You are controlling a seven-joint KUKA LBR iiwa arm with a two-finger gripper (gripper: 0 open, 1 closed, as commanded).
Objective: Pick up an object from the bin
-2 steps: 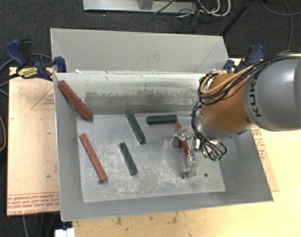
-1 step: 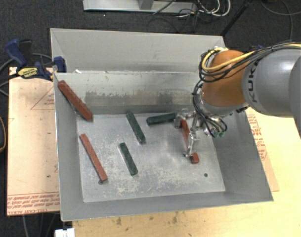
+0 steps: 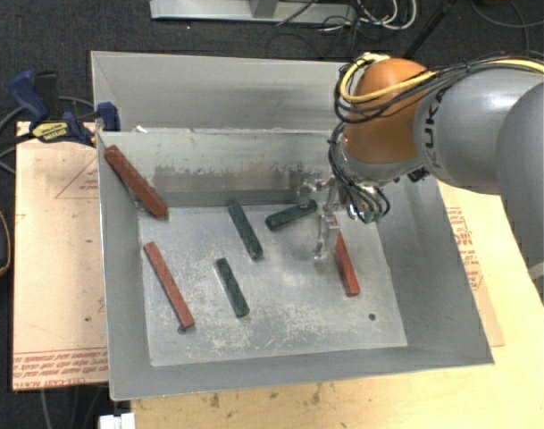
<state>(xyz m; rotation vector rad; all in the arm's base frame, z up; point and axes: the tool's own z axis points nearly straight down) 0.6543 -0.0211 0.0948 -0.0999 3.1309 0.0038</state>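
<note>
My gripper (image 3: 322, 250) reaches down into the right middle of the bin, its tip close to the floor. A short red stick (image 3: 347, 264) lies just to its right, running down and to the right, and seems to touch the tip or lie just beside it. A dark green stick (image 3: 288, 216) lies just left of the gripper's upper part, near the back wall. Nothing shows in the gripper's grasp.
Two more dark green sticks (image 3: 245, 231) (image 3: 231, 287) lie in the middle of the bin. A long red stick (image 3: 169, 286) lies at the left. A brown-red stick (image 3: 136, 181) leans in the back left corner. The arm's orange cover and cables hang over the back right.
</note>
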